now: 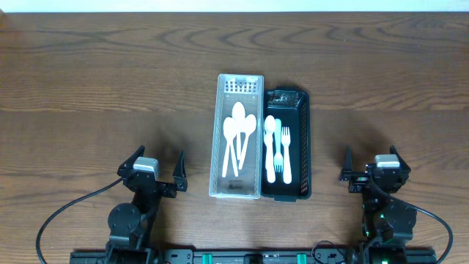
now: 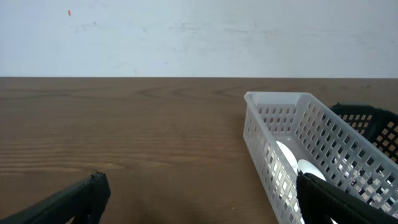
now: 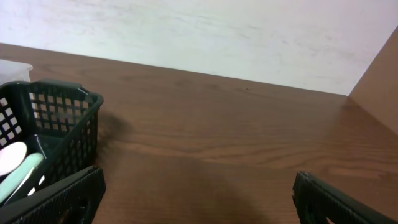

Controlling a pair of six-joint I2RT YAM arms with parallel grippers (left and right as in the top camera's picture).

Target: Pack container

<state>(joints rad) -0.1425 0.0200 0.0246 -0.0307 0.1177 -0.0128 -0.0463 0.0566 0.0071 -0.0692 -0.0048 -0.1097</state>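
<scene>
Overhead and wrist views. A brown table [image 1: 88,88] with a pronounced wood grain carries two oblong plastic baskets at its centre. They stand side by side with their long walls touching.

The white basket [image 1: 220,132], on the left, is translucent, with lattice walls of small rectangular openings and a slotted patch at its far end. It holds several white spoons [image 1: 236,132], smooth and glossy. Their oval bowls point toward the far end and their slim handles converge toward the near end.

The dark basket [image 1: 305,147], slightly shorter, has the same lattice walls and rounded corners. Lying lengthwise in it are a white spoon [image 1: 269,126], a white fork [image 1: 286,143] and, between them, a pale greenish utensil [image 1: 278,139] whose type cannot be told.

The left hand [image 1: 160,155] sits near the table's front edge, left of the white basket and well apart from it. Its two matte black fingers are spread wide with only bare wood between them. The right hand [image 1: 371,152] sits right of the dark basket in the same posture, fingers apart and empty. A black cable [image 1: 66,209] curves away from the left gripper. A pale, smooth wall [image 2: 186,37] rises behind the table.
</scene>
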